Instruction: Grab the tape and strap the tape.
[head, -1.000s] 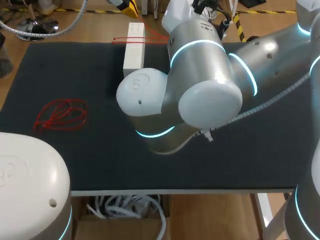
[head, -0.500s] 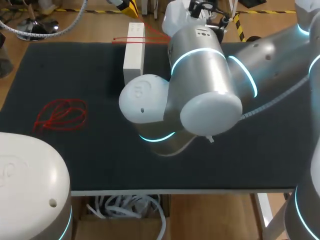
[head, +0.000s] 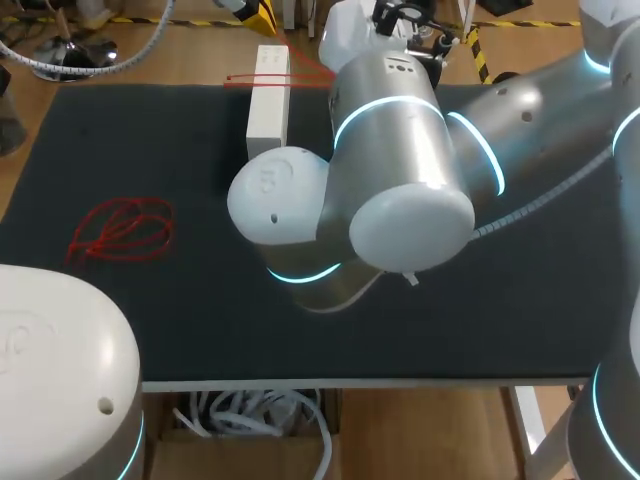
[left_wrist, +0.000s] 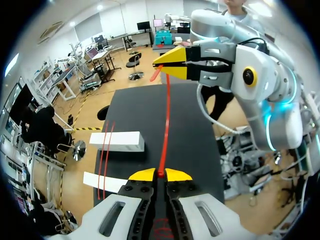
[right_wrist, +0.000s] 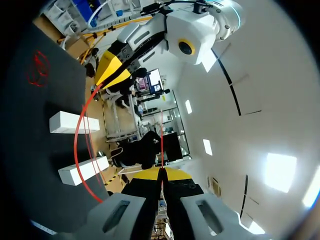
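A thin red tape is stretched between my two grippers. In the left wrist view my left gripper is shut on one end, and my right gripper pinches the tape ahead of it, above the table. In the right wrist view my right gripper is shut on the tape, which curves away to the left gripper. In the head view the tape runs past the right side of the white box at the table's far edge. The right arm hides its own gripper there.
A second white box lies near the first box, and red strands run over both. A bundle of red tapes lies on the black mat at the left. My left arm fills the near left corner.
The right arm's elbow has shifted slightly to the left. Both grippers stay shut on the tape.
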